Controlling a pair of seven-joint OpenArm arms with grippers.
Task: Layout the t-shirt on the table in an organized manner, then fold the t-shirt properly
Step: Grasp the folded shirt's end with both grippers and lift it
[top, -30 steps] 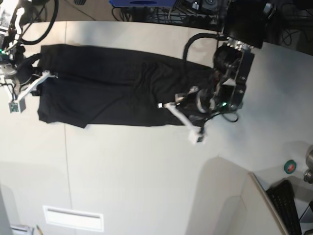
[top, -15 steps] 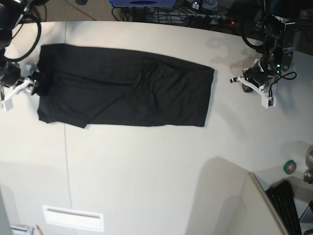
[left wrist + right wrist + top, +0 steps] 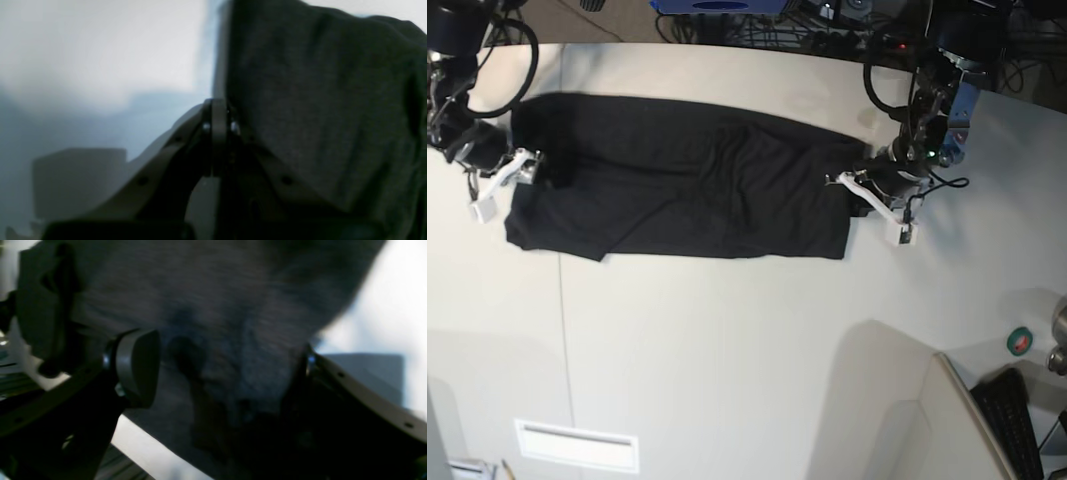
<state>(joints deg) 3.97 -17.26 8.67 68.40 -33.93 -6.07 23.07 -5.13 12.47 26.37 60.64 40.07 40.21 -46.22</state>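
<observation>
The black t-shirt (image 3: 677,185) lies in a long folded band across the table (image 3: 727,340), no print showing. My left gripper (image 3: 870,203) is at the band's right end, fingers shut; in the left wrist view its closed tips (image 3: 218,123) sit at the edge of the t-shirt (image 3: 317,100), and no cloth shows pinched between them. My right gripper (image 3: 505,183) is at the band's left end. In the right wrist view it (image 3: 223,373) stands wide open, with the t-shirt (image 3: 217,290) bunched between the grey pad (image 3: 140,366) and the other finger.
A green and red tape roll (image 3: 1019,340) and a dark keyboard (image 3: 1012,420) lie at the lower right behind an angled beige panel (image 3: 897,420). A white slot plate (image 3: 577,445) sits near the front. Cables run along the table's far edge.
My left arm left the shirt's right half, swung out to the far right, then came back to the right edge, shut throughout. My right gripper opened and shifted onto the shirt's left end.
</observation>
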